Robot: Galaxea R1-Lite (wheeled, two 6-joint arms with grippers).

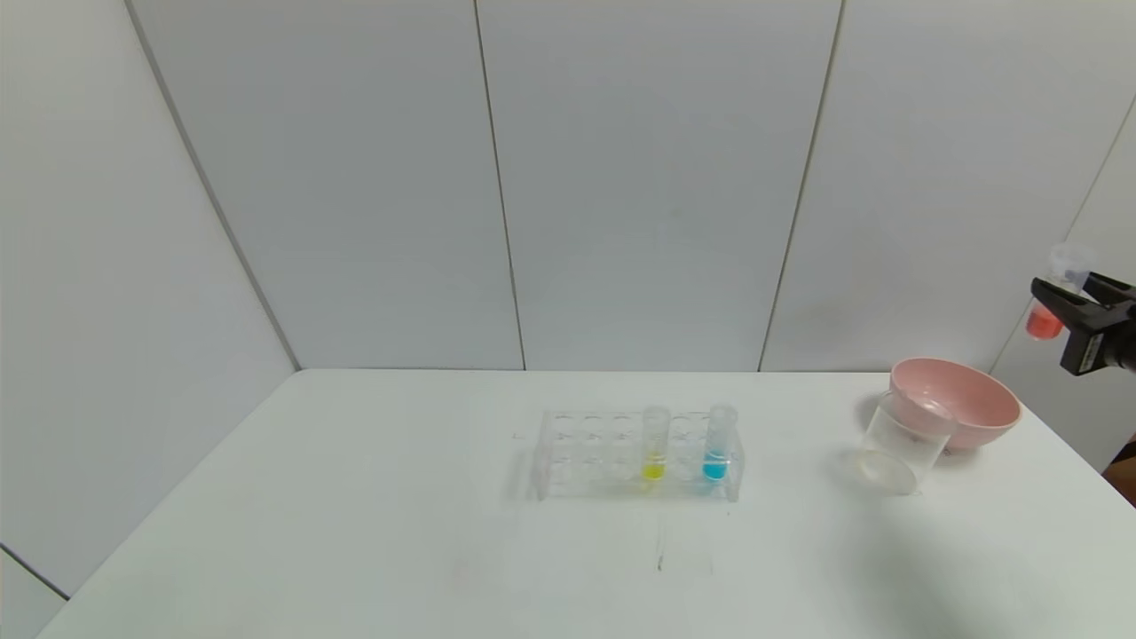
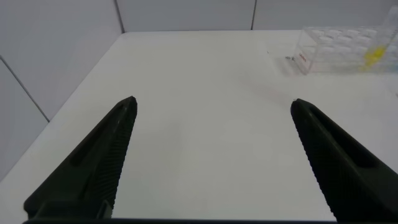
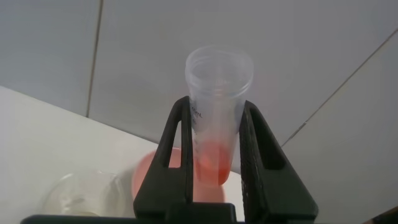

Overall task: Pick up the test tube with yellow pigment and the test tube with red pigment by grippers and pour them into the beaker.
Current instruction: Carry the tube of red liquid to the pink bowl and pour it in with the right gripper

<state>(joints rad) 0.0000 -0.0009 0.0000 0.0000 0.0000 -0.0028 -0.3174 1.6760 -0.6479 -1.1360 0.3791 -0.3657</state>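
My right gripper (image 1: 1061, 300) is high at the far right, above and to the right of the pink bowl. It is shut on the test tube with red pigment (image 1: 1047, 312), which hangs roughly upright; in the right wrist view the tube (image 3: 214, 118) sits between the two fingers (image 3: 177, 155). The test tube with yellow pigment (image 1: 655, 444) stands in the clear rack (image 1: 586, 453) at mid-table and shows in the left wrist view (image 2: 375, 53). The clear beaker (image 1: 905, 439) stands right of the rack, against the bowl. My left gripper (image 2: 212, 106) is open and empty over bare table.
A pink bowl (image 1: 967, 408) sits just behind and to the right of the beaker near the table's right edge. A tube with blue liquid (image 1: 717, 444) stands in the rack's right end. Grey wall panels close the back.
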